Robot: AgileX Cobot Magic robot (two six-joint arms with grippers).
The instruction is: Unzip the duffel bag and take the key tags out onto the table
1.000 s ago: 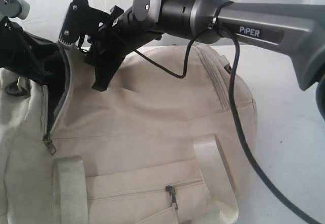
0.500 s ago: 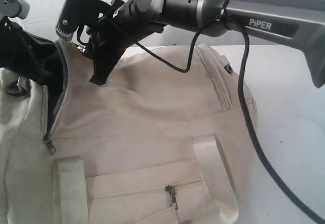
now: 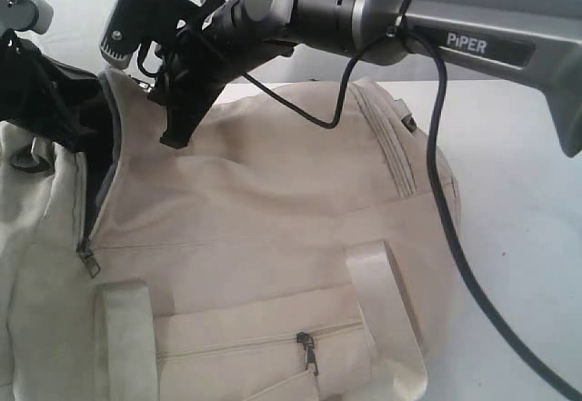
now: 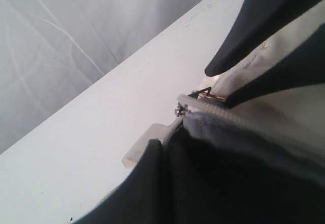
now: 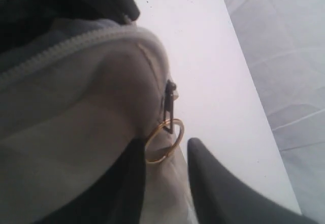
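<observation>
— What's around you?
— A white curtain (image 4: 76,31) behind a white table (image 3: 527,237); the duffel bag (image 3: 273,219) lies on it, short of the far edge; cream, slack, its main zip partly open on dark lining (image 4: 244,183); no key tags in sight.
— Your pincers?
— My left pincer (image 4: 218,88) is clamped on the bag's rim; my right pincer (image 3: 144,96) stands parted, holding nothing, the gold zip ring (image 5: 163,140) loose between its jaws.
— The risk?
— Closing askew would, I'd guess, flick that ring away; a hard tug could pull the rim from my left.

A pale grey-white fabric curtain (image 4: 66,36) forms the backdrop, creased, with long slanting folds across it, seen in both wrist views.
</observation>
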